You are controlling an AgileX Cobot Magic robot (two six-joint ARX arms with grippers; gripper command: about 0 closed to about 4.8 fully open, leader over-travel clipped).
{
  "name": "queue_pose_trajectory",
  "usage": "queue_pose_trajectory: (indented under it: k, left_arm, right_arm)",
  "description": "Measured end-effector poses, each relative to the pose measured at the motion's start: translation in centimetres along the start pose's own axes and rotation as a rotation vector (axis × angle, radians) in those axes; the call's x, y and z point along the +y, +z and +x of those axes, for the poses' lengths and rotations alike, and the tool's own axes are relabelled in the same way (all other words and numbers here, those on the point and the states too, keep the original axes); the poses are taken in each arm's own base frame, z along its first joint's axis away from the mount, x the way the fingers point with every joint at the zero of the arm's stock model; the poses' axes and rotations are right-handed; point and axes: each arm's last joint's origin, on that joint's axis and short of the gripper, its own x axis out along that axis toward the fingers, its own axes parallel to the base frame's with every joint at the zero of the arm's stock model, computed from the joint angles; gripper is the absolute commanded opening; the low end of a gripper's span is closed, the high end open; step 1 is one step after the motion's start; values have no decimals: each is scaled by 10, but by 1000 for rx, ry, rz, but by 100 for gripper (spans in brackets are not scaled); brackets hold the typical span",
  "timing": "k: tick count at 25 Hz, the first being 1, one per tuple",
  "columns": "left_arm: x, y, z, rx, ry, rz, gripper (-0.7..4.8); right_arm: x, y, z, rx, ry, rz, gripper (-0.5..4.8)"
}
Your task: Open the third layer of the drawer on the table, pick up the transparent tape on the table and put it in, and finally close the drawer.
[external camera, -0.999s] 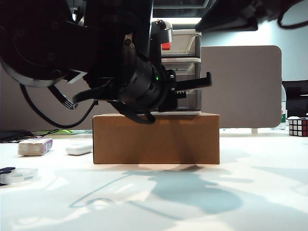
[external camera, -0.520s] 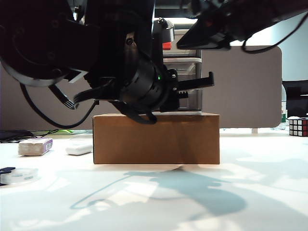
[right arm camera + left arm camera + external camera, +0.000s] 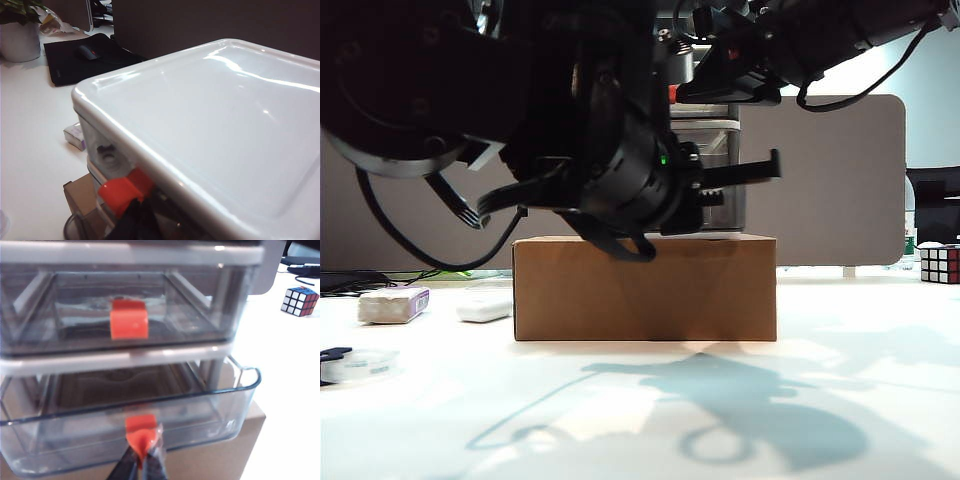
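**Left gripper clamped on the lowest drawer's red handle, drawer partly out**

Your left gripper [image 3: 143,460] is clenched on the red handle [image 3: 141,432] of the third layer [image 3: 125,440], which stands pulled partway out of the drawer [image 3: 150,355]. The layer above sits flush in the frame. The cabinet stands on a brown cardboard box [image 3: 645,288].

Your right gripper [image 3: 132,215] hangs at the cabinet's top front edge, just beside the top layer's red handle; its jaws are shut on nothing.

The transparent tape [image 3: 358,364] lies on the table [image 3: 650,420] at the far left, well apart from the box. A Rubik's cube [image 3: 939,263] sits far right. The tabletop before the box is bare.
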Motion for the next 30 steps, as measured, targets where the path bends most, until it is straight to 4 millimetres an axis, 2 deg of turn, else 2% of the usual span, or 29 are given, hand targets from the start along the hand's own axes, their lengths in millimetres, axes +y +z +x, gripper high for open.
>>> queue_pose_trajectory:
  k: [16, 27, 30]
  left_arm:
    - [-38, -13, -57, -1, 1, 38, -6]
    - [-37, -4, -73, -10, 18, 39, -4]
    - [-35, -3, -83, -10, -7, 38, 90]
  right_arm:
    - [-2, -1, 1, 3, -36, 3, -5]
    - [-2, -1, 1, 1, -36, 3, -5]
    - [-2, -1, 1, 0, -36, 2, -5]
